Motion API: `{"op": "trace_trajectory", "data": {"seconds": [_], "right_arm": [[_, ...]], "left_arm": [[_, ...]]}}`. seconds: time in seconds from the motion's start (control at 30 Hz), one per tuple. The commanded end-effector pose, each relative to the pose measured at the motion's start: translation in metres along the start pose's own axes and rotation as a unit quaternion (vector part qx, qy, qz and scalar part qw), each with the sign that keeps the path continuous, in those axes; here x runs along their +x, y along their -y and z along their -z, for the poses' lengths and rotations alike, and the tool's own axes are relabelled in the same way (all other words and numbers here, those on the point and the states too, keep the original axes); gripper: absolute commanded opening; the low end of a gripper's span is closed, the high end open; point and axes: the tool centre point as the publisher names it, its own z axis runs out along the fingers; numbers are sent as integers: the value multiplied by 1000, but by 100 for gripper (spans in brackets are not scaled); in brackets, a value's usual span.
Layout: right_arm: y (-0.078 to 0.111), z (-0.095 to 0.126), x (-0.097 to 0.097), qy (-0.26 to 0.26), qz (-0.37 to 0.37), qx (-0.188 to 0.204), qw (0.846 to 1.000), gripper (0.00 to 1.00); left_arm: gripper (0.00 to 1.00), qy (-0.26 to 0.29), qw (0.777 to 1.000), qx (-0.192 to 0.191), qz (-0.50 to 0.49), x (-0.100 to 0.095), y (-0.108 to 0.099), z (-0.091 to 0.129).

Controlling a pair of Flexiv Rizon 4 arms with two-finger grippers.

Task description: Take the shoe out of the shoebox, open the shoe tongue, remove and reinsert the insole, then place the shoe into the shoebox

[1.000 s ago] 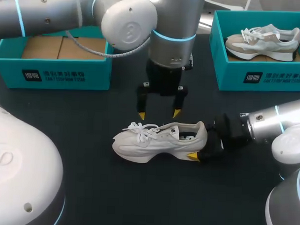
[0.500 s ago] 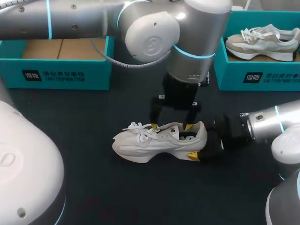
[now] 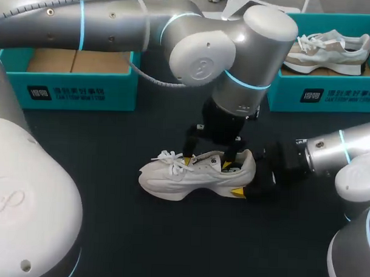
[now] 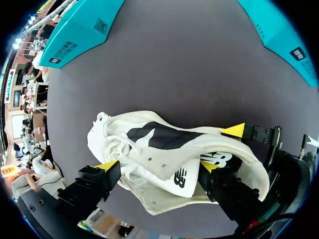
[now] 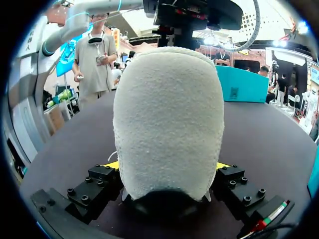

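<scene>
Left gripper [image 3: 207,162] tips in plain view, one at the laces, one at the collar opening. Right gripper [image 3: 249,177] far finger behind heel [image 5: 168,119]. Right wrist view: heel blocks toe and laces. Second shoe [image 3: 334,49] toe partly behind left arm [image 3: 116,20].

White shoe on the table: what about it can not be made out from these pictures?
Insole: left wrist view, only its dark heel part with a white logo shows in the white shoe; the upper covers the rest.
Toe and laces: right wrist view, the heel fills the picture.
Right tool tips: right wrist view, the heel covers all but yellow slivers.
</scene>
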Motion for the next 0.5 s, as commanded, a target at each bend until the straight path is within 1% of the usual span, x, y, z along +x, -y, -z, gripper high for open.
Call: {"op": "trace_trajectory", "data": {"seconds": [0.03,0.23,0.33,0.37,0.43,0.47,0.5], "right_arm": [[-1,-2,0,0,-1,3,1000,0],[-1,-2,0,0,-1,3,1000,0],[-1,-2,0,0,-1,3,1000,0],[-1,-2,0,0,-1,3,1000,0],[-1,-2,0,0,-1,3,1000,0],[-1,-2,0,0,-1,3,1000,0],[-1,-2,0,0,-1,3,1000,0]], "left_arm": [[100,25,999,10,38,2,-5,-5],[100,43,998,22,33,-15,-1,-13],[100,36,998,32,35,-26,0,-10],[98,30,998,32,35,-30,1,-7],[81,20,998,36,38,-37,2,0],[63,15,998,38,40,-40,3,3],[56,11,998,39,41,-42,4,6]]}}
